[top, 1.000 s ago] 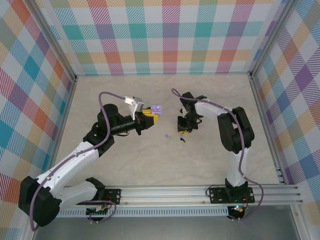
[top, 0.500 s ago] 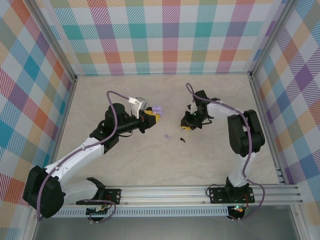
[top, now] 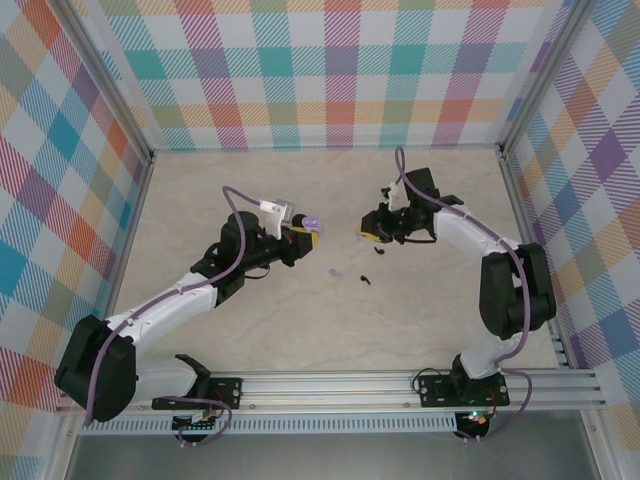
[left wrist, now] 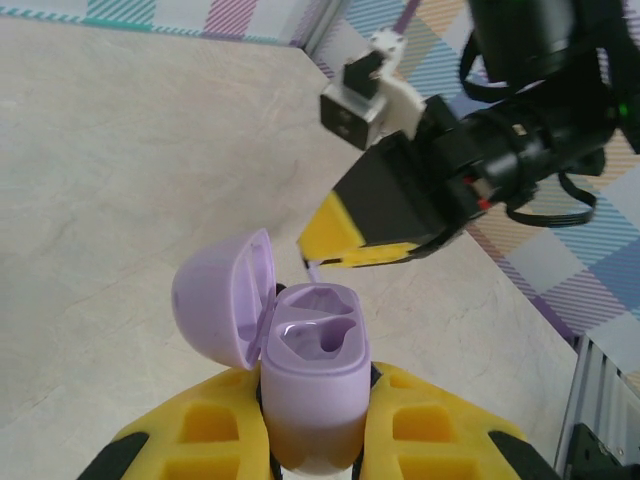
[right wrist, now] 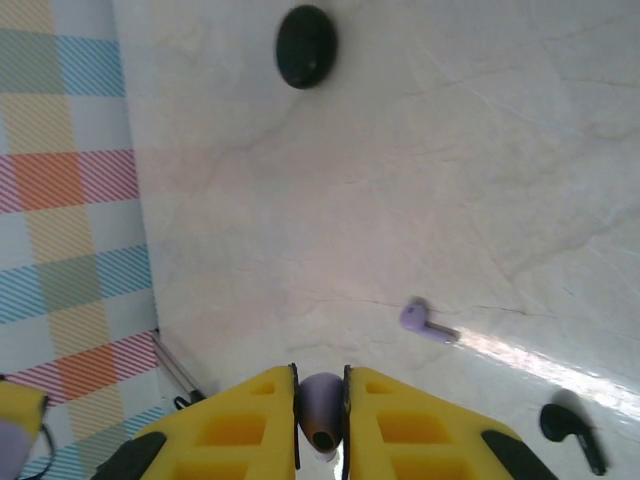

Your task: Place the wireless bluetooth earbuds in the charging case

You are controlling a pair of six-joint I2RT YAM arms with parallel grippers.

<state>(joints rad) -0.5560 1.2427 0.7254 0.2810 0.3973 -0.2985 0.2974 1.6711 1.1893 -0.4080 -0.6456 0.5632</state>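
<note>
My left gripper [top: 303, 233] [left wrist: 316, 440] is shut on the base of a pale lilac charging case [left wrist: 314, 372] [top: 313, 220], held upright above the table. Its lid [left wrist: 224, 299] is swung open to the left, and both moulded wells look empty. My right gripper [top: 368, 235] [right wrist: 321, 420] faces it a short way to the right and is shut on a lilac earbud [right wrist: 321, 412]. In the left wrist view, the right gripper [left wrist: 352, 251] hangs just beyond the case. A second lilac earbud [top: 334, 271] [right wrist: 428, 322] and a black earbud [top: 366, 279] [right wrist: 570, 430] lie on the table.
A shut black oval case [right wrist: 305, 45] lies farther off on the beige table [top: 420, 310]. Plaid walls stand on three sides, and a metal rail [top: 400, 385] runs along the near edge. Another small dark piece [top: 380, 253] lies below the right gripper.
The right arm has swung back and to the right, and its gripper has risen to face the open case. The left gripper has come down with the case still held.
</note>
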